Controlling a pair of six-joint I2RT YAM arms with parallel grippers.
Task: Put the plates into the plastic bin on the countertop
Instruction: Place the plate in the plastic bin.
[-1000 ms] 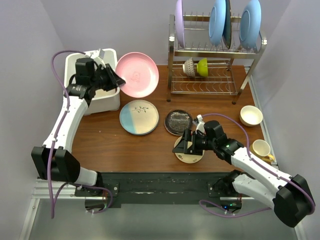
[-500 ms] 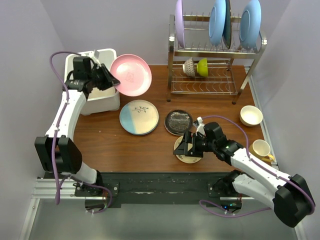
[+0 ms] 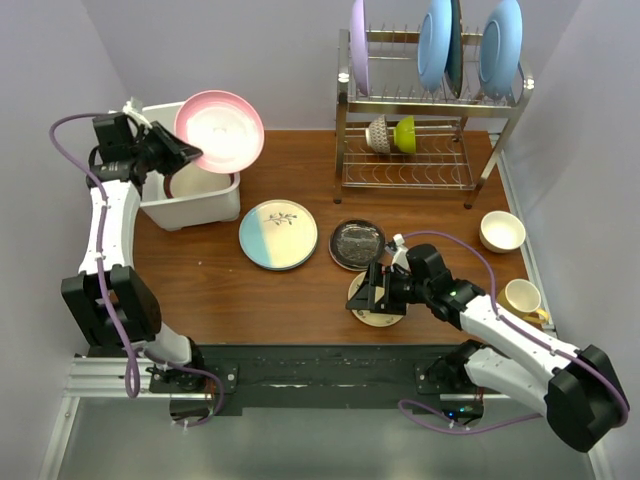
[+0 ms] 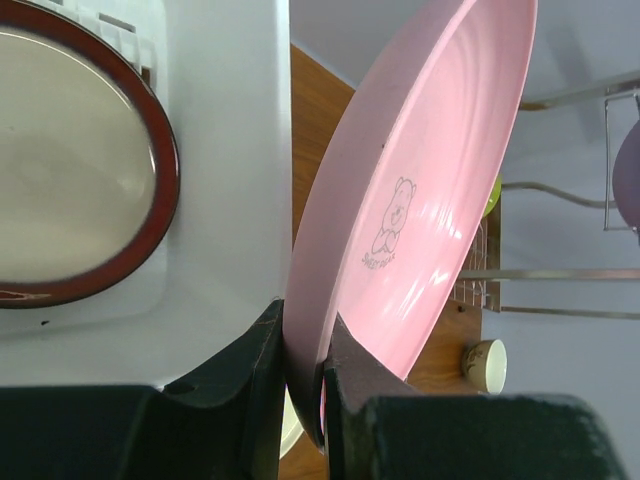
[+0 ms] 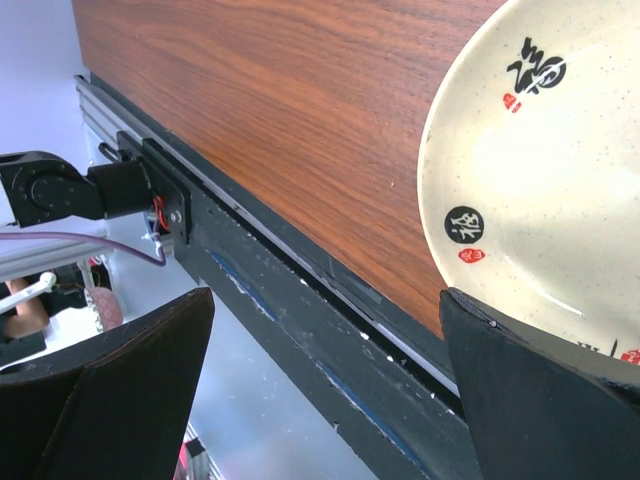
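Observation:
My left gripper is shut on the rim of the pink plate, which is held tilted above the white plastic bin at the back left of the countertop. In the left wrist view the fingers pinch the pink plate beside the bin's rim. A cream plate with a maroon rim lies inside. My right gripper is open over the small yellowish plate. It is also open in its wrist view, one finger over that plate's edge. The half-blue half-cream plate and the dark glass plate lie mid-counter. The fruit-motif plate is out of view.
A two-tier steel wire rack stands at the back right with light-blue and lilac plates upright on top and small bowls below. A cream bowl and a mug sit at the right edge. The yellowish plate lies near the counter's front edge.
My left arm has swung the pink plate to the left, from beside the bin to above it. The right gripper has stayed over the yellowish plate.

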